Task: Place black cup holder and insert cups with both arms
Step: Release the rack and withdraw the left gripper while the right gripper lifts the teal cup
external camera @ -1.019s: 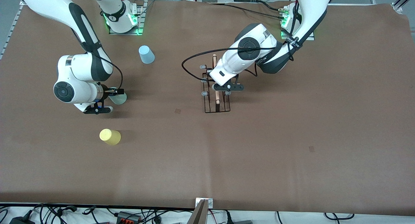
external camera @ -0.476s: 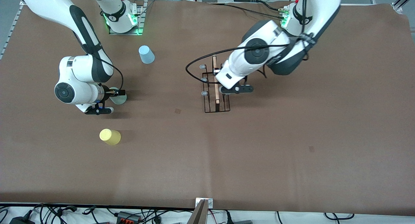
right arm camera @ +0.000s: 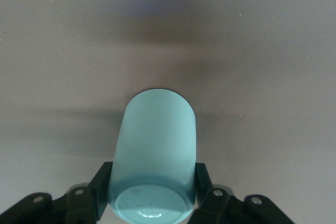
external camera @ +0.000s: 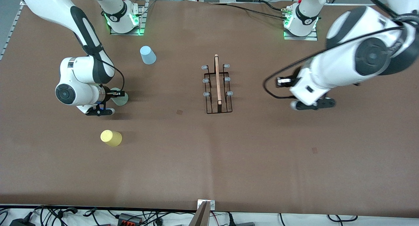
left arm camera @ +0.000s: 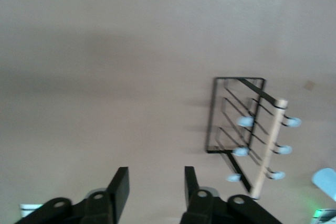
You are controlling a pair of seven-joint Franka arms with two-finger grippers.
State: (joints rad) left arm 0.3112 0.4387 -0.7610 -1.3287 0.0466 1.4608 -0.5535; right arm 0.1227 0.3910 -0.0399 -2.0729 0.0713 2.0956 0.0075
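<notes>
The black cup holder (external camera: pixel 217 88) stands on the table's middle, its wooden handle (external camera: pixel 216 78) on top and nothing on its pegs; it also shows in the left wrist view (left arm camera: pixel 244 129). My left gripper (left arm camera: pixel 155 187) is open and empty, up over bare table toward the left arm's end (external camera: pixel 310 104). My right gripper (right arm camera: pixel 152 176) is shut on the pale green cup (right arm camera: pixel 156 140), one finger on each side; in the front view that cup (external camera: pixel 121 99) sits at the right arm's end. The light blue cup (external camera: pixel 148 55) and the yellow cup (external camera: pixel 111 138) stand apart on the table.
The brown mat (external camera: pixel 209 160) covers the table. The light blue cup is farther from the front camera than the green one, and the yellow cup is nearer. The arm bases (external camera: pixel 122 18) (external camera: pixel 301 20) stand at the mat's top edge. Cables lie below the front edge (external camera: pixel 131 216).
My left gripper opened, left the holder's handle and swung up and away toward the left arm's end. My right gripper closed on the pale green cup. The holder stayed put.
</notes>
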